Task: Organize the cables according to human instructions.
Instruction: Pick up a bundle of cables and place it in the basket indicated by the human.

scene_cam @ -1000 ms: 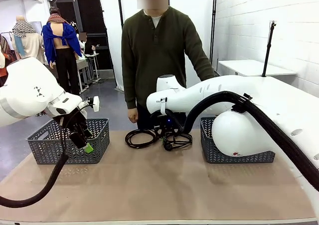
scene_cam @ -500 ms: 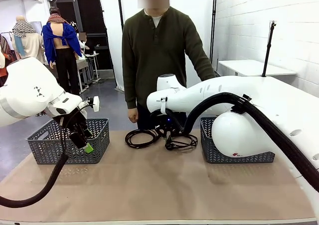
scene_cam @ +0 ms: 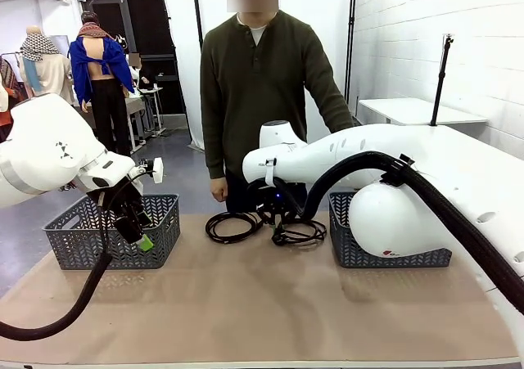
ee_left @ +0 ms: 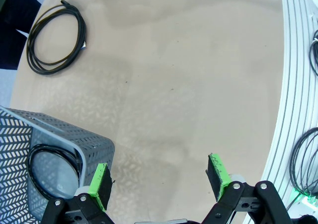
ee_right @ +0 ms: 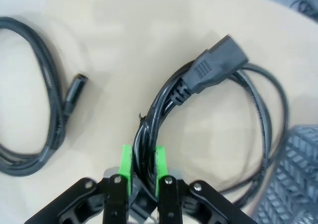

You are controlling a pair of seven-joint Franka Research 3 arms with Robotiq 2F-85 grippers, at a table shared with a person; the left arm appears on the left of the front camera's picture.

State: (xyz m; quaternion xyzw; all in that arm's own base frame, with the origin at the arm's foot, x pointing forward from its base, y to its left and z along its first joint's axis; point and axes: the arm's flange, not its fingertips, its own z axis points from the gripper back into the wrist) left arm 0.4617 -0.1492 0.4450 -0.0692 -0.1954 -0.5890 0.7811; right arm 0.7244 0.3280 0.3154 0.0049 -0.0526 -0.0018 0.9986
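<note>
I'm clamping my right gripper on bunched strands of the coiled cable, just short of its plug ahead; I'm expecting a light, floppy loop, probably drooping.

Cables: three counted.
In the right hand: one gripped cable, pinched between its fingers.
Just beside the right hand: one loose cable.
Near the left hand: one basket cable, inside the left basket.
Baskets: two, the left basket and the right basket.
Hands: two.
Person: one.
</note>
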